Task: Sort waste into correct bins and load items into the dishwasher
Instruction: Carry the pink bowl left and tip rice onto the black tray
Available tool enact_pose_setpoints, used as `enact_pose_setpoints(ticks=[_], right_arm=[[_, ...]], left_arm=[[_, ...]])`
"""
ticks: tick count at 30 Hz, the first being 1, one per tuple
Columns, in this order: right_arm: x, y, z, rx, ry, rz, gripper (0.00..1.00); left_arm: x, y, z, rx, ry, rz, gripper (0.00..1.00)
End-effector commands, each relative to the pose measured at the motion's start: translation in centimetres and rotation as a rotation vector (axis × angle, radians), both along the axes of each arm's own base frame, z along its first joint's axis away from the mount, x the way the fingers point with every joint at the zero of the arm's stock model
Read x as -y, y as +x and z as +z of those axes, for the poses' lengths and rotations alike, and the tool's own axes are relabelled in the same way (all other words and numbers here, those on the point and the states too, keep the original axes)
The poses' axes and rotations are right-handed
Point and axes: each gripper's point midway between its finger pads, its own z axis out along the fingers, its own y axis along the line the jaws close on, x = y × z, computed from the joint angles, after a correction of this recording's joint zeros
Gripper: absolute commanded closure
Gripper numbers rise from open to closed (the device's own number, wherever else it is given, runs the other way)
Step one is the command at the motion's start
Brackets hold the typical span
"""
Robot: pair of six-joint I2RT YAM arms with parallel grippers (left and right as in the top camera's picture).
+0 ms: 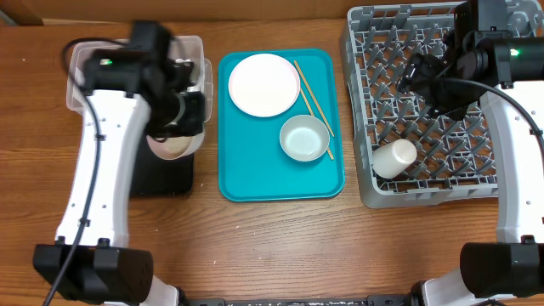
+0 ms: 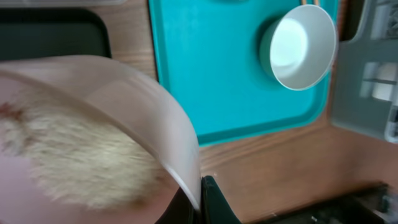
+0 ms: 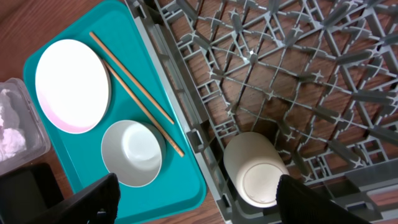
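My left gripper [image 1: 176, 127] is shut on the rim of a pale pink bowl [image 1: 170, 146], tilted over the black tray [image 1: 166, 180]. In the left wrist view the bowl [image 2: 124, 112] holds whitish rice grains [image 2: 74, 162], blurred, with the fingers [image 2: 202, 199] pinching its rim. The clear tub [image 1: 194, 44] lies behind the arm; the white napkin [image 3: 12, 124] is inside it. My right gripper [image 1: 422, 75] is open and empty above the grey dish rack [image 1: 425, 197], where a small cup [image 1: 395, 157] lies on its side. The red wrapper is out of view.
The teal tray [image 1: 255, 174] in the middle holds a round plate [image 1: 263, 83], a small bowl [image 1: 304, 138] and two chopsticks [image 1: 313, 93]. The right wrist view shows the same plate [image 3: 71, 84], bowl [image 3: 132, 152], chopsticks [image 3: 137, 93] and cup [image 3: 255, 168].
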Motion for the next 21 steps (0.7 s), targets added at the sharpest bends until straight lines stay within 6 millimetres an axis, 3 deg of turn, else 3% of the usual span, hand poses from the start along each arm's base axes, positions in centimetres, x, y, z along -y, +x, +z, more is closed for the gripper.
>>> enact_pose_setpoints(ticks=[1,8,13,21], right_arm=[[0.0,-0.1,1.3,0.038,-0.002,0.003,0.18],[0.0,-0.2,1.3,0.034,-0.002,0.003,0.18],[0.0,-0.3,1.2,0.029,-0.002,0.003,0.18],[0.0,-0.3,1.2,0.029,-0.002,0.003,0.18]], left_arm=[[0.0,-0.7,0.0,0.026,-0.262,-0.1,0.96],[-4.7,-0.9,-2.3,0.149,-0.531,-0.029,0.96],[-7.9,0.5,-4.5,0.308,-0.725,0.118,0.96],[-10.4,1.7,-5.2,0.44,-0.998,0.244,0.96]])
